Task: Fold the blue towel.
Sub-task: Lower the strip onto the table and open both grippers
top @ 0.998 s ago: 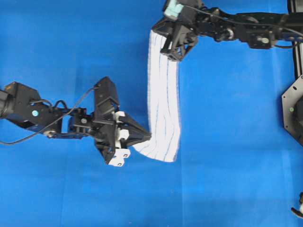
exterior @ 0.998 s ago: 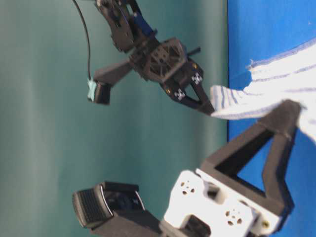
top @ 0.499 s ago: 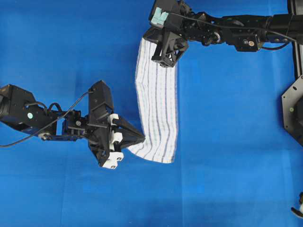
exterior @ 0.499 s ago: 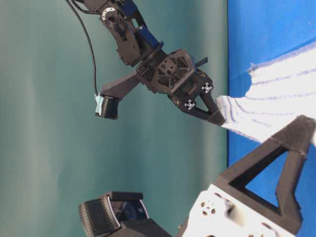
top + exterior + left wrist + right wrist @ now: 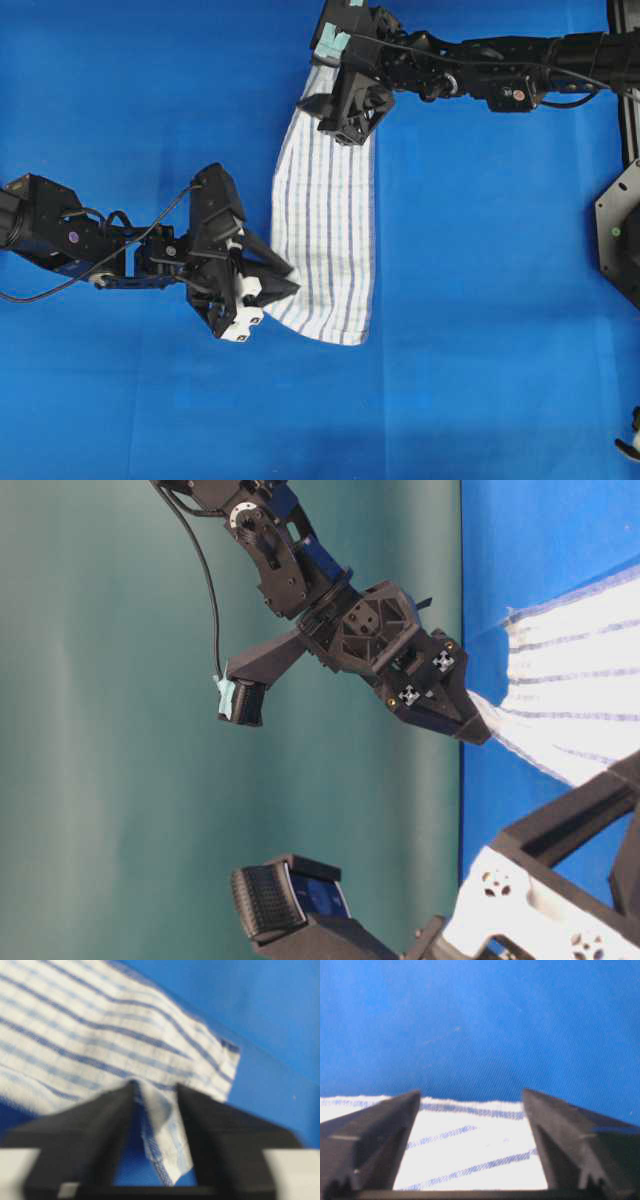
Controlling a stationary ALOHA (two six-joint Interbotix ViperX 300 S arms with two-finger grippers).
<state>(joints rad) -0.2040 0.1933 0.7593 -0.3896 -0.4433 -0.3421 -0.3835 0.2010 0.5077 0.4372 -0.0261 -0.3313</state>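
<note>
The blue towel, white with thin blue stripes, lies in a long folded strip running from the top middle down to the centre of the blue sheet. My right gripper hangs over its far end, open wide, with striped cloth lying flat below and between its fingers. My left gripper is at the near left corner, jaws apart. A loose corner flap of the towel stands between its fingers, with blue sheet showing beside it. The table-level view shows the right gripper at the towel's edge.
A plain blue sheet covers the whole work surface. A black mounting bracket stands at the right edge. A black camera body sits low in the table-level view against a teal wall.
Both grippers carried their towel ends leftward, widening the strip to the left. Both were shut on the cloth and now stand with jaws apart.
</note>
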